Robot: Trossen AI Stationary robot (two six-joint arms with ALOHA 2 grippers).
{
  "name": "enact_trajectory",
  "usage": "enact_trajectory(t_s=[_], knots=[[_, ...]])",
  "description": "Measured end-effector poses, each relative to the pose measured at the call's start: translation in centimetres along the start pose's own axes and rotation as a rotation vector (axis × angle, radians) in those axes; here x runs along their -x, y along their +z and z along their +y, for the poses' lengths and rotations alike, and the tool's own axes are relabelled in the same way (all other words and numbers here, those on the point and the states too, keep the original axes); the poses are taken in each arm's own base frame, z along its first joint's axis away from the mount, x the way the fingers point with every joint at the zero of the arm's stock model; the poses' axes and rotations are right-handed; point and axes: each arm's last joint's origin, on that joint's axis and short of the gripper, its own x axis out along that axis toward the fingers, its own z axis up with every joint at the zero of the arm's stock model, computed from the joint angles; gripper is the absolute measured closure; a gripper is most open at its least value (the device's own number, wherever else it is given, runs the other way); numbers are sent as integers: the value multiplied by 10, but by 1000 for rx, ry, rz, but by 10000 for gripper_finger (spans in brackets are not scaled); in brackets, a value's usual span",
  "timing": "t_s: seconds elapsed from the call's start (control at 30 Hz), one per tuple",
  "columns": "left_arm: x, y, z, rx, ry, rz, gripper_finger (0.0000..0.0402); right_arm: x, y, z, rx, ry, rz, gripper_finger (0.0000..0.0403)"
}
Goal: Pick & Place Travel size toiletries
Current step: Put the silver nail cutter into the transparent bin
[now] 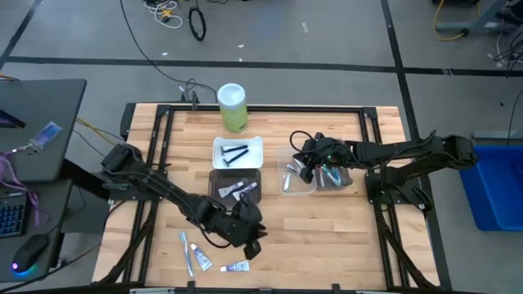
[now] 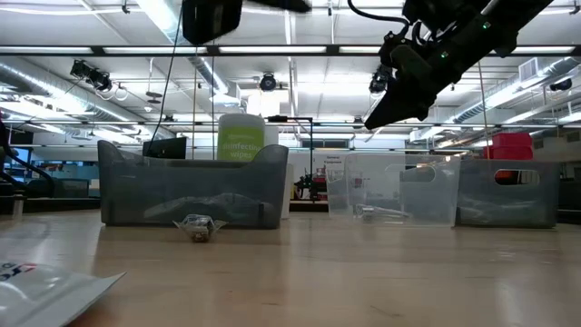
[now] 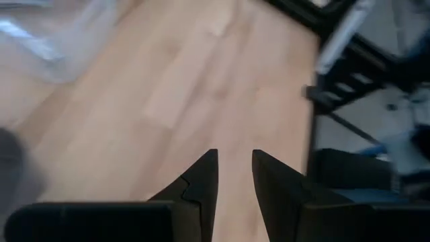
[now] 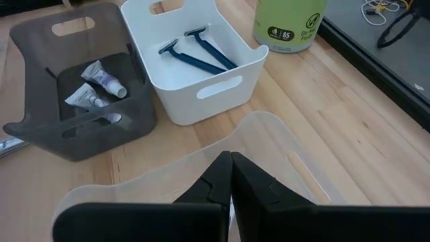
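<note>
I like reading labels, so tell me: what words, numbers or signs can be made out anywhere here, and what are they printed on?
"85": in a dark round badge on the green canister, right wrist view.
A second round badge sits beside it; its sign is unreadable.
Small white print next to the badges: too small to read.
White lettering on the same canister in the low view: blurred.
Print on the small tubes in the grey tray: unreadable.

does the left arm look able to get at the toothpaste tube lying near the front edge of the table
Probably yes. The left gripper hangs well above and behind the toothpaste tube, fingers apart, with bare table around and nothing between them.
</note>
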Motion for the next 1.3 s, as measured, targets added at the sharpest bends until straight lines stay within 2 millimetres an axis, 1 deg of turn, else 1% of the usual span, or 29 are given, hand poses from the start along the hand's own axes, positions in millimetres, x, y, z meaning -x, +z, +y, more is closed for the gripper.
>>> enact_trajectory(t_s=[0.1, 0.2, 0.3, 0.47, 0.6, 0.67, 0.83, 0.93, 1.03, 1.1, 1.17, 1.3], knots=[[2, 0, -5, -24, -54, 52, 301, 0, 0, 0, 0, 0, 0, 389], [3, -1, -6, 29, -99, 112, 301, 0, 0, 0, 0, 0, 0, 389], [3, -5, -5, 63, -98, 164, 301, 0, 0, 0, 0, 0, 0, 389], [6, -10, -8, 34, -119, 207, 301, 0, 0, 0, -20, 0, 0, 389], [7, -14, -11, -25, -130, 211, 300, 0, 0, 0, -29, 0, 0, 389], [7, -14, -11, -27, -124, 201, 296, 0, 0, 0, -29, 1, -5, 389], [7, -15, -11, -3, -78, 164, 270, 0, 6, 1, -55, 12, -58, 389], [2, -20, -7, 108, 10, 130, 250, 0, 7, 1, -95, 17, -72, 389], [-6, -21, -2, 283, 61, 137, 233, 0, 7, 1, -99, 18, -75, 389], [-12, -29, 4, 364, 127, 176, 226, 0, 8, 1, -99, 18, -76, 389], [-23, -35, 6, 460, 147, 198, 222, 0, 7, 1, -98, 19, -73, 389], [-42, -52, 14, 658, 237, 277, 221, 0, 7, 1, -98, 18, -71, 389]])
